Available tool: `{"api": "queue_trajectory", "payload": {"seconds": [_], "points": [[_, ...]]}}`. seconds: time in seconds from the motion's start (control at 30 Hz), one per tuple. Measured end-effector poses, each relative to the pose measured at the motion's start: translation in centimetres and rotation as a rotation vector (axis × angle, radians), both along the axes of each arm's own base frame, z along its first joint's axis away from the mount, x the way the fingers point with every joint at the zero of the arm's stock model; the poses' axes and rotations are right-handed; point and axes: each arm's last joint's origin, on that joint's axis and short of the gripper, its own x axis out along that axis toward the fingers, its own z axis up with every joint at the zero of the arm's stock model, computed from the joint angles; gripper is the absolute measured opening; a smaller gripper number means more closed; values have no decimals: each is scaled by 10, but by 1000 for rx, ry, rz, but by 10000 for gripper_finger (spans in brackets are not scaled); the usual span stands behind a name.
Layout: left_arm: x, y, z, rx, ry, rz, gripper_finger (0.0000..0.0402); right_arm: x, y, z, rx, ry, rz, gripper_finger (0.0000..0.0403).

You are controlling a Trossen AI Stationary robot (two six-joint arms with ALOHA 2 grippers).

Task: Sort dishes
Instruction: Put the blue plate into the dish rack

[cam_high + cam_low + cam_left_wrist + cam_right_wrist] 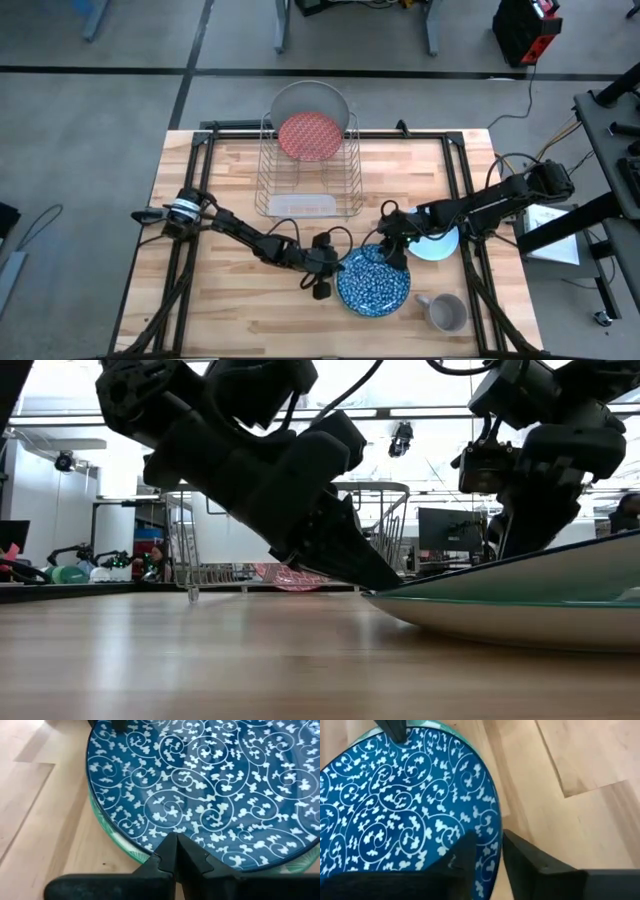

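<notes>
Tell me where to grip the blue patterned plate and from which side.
Grip the blue patterned plate by its thin rim, one finger above and one beneath. It rests on a green-rimmed plate, so only the edge is graspable. The right gripper already straddles the rim on the rack-facing side, fingers apart. The left gripper, shut, presses the opposite-left edge, probably bracing it.

Even overhead light, with strong backlight at table height

In the low view, bright ceiling lights and windows silhouette the arms; the near blue plate [530, 605] is soft. Wrist views are evenly lit, with the own fingers [175, 860] slightly blurred.
</notes>
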Motion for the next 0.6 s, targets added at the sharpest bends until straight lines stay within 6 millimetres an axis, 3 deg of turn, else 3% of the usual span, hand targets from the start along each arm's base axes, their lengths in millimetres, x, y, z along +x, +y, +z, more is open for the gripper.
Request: {"api": "queue_trajectory", "payload": {"seconds": [0.2,0.6], "points": [[0,0,3,-4,-13,37,0,0,-1,0,-35,-3,1,11],[-3,2,27,-14,-46,42,0,1,-2,2,-141,-29,52,1]]}}
